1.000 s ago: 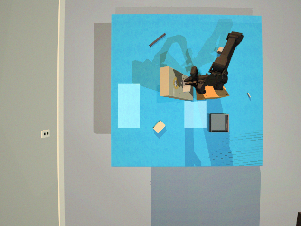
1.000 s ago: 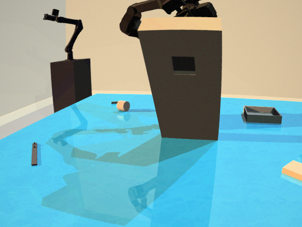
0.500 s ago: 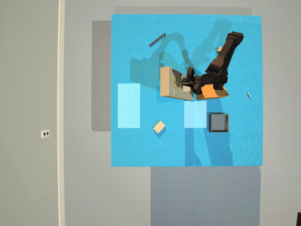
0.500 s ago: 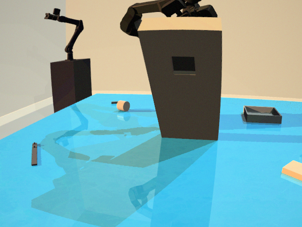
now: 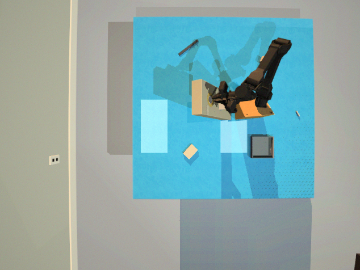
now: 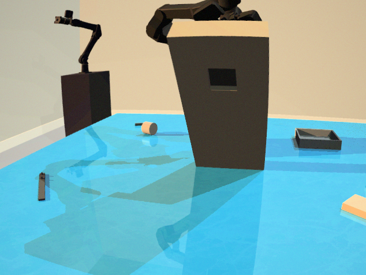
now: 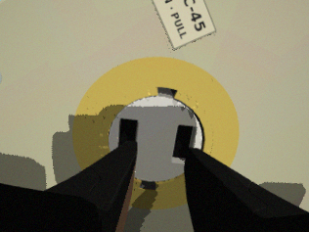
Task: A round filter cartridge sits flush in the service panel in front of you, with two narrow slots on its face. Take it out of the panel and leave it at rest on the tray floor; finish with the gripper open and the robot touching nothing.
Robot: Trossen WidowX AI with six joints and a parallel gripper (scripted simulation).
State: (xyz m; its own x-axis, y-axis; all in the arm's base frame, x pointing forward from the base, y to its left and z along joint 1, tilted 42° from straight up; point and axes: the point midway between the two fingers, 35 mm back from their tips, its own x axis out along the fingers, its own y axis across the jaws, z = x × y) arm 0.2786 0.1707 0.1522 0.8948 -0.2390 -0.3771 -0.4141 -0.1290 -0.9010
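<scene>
Filter cartridge: the round grey cartridge (image 5: pixel 210 99) (image 7: pixel 156 161) is seated in the service panel (image 5: pixel 197 97) (image 6: pixel 224 118) (image 7: pixel 39 58), inside a yellow ring (image 5: pixel 208 98) (image 7: pixel 93 97); whether its face is exactly flush cannot be told
Slots: the left slot (image 7: pixel 128 129) and right slot (image 7: pixel 184 138), as the wrist view shows them, are dark and narrow; a small dark notch shows above the cartridge and another below
Gripper: the gripper (image 5: pixel 213 98) (image 7: pixel 161 155) is at the cartridge face, its fingers parted by a modest gap, with nothing gripped; each fingertip overlaps the lower end of a slot in the wrist view; whether the tips are inside or touching cannot be told
Label: a pale label (image 7: pixel 185 20) on the panel reads "C-45" and "PULL" in part; its upper portion is cut off
Arm: the black arm (image 5: pixel 263 69) (image 6: pixel 180 11) bends over toward the panel front; the exterior view has the gripper hidden
Tray: the dark open tray (image 5: pixel 252 146) (image 6: pixel 319 145) lies on the blue surface (image 5: pixel 162 174) (image 6: pixel 295 236), well apart from the panel
Other objects: a cream cylinder (image 5: pixel 262 59) (image 6: pixel 149 127) lies on its side; a dark bar (image 5: pixel 188 47) (image 6: pixel 41 188) and a flat cream block (image 5: pixel 190 151) (image 6: pixel 356 205) lie apart from the panel
</scene>
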